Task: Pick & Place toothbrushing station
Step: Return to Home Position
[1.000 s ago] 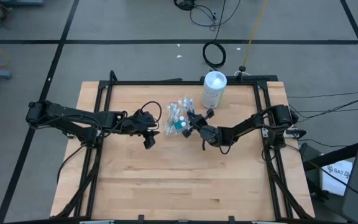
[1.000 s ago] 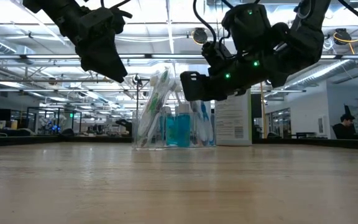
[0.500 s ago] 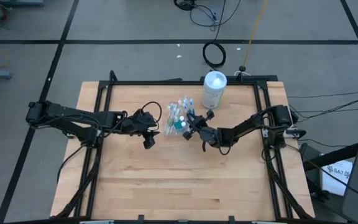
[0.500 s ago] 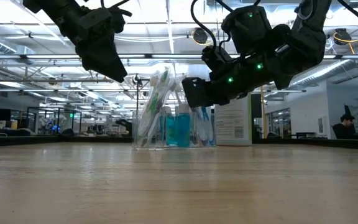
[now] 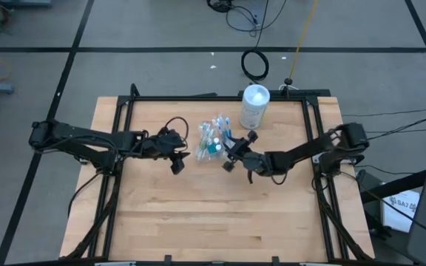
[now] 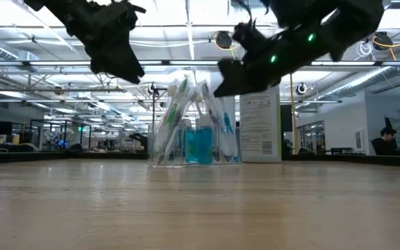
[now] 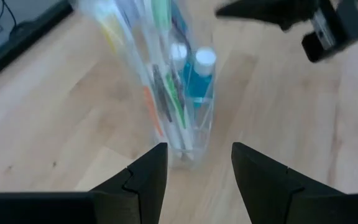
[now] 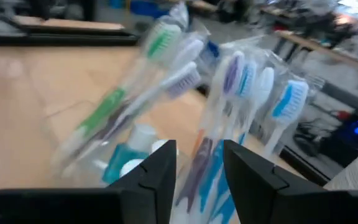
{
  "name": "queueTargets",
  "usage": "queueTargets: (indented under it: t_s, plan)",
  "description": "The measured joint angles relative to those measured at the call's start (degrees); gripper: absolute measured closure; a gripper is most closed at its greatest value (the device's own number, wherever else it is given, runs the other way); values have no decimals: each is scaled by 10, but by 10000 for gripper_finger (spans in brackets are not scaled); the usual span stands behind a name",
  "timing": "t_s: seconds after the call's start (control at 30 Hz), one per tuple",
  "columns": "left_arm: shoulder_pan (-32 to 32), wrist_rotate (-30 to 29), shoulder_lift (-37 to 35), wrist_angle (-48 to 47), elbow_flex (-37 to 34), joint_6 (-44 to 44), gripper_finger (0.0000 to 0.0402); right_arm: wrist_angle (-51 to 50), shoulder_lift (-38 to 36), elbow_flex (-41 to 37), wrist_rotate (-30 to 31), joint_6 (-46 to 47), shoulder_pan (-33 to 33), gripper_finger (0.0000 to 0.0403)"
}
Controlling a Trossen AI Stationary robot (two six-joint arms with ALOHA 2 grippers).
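Toward 12 o'clock of the counter (image 5: 161,222) stands the transparent organizer (image 5: 211,140), upright, packed with toothbrushes. From above, my left arm (image 5: 95,140) reaches in so the left jaws hang at the organizer's 8 o'clock, and my right arm (image 5: 302,154) brings the right jaws to its 4 o'clock; neither touches it. A white canister (image 5: 255,106) sits at its 1 o'clock, near the counter's far edge.

Only the level view shows height: both jaws hang clear of the wood, up beside the brush heads. It also shows a person (image 6: 387,139) seated in the room behind.

Only my wrist views show the jaws plainly: both pairs parted, nothing between them. The left one picks out a blue bottle (image 7: 199,78) with a white cap inside the organizer. The right one picks out the green toothbrush (image 8: 160,40), purple toothbrush (image 8: 232,71) and blue toothbrush (image 8: 288,99) heads.
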Motion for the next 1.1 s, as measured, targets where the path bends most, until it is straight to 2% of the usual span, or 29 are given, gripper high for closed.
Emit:
queueTargets:
  t_s: [0.17, 0.27, 0.4, 0.53, 0.73, 0.97, 1.1]
  plan:
    - [-2, -2, -43, -18, 0, 2, 217, -144, -92, 0, -102, 43, 3, 276]
    - [-9, -28, -80, -36, 0, 15, 217, -231, -148, 0, -158, 68, 3, 278]
    - [-30, -88, -136, -72, 0, 15, 217, -323, -225, 0, -169, 103, 7, 281]
    - [-54, -110, -187, -85, 0, 19, 217, -386, -291, -2, -176, 108, 9, 281]
    - [-94, -111, -243, -94, 0, 53, 217, -368, -390, -59, -277, 66, 21, 284]
    - [-121, -145, -296, -131, 0, 67, 217, -274, -531, -183, -292, 59, 54, 286]
    - [-137, -164, -322, -130, -16, 88, 217, -180, -612, -274, -345, 43, 64, 285]
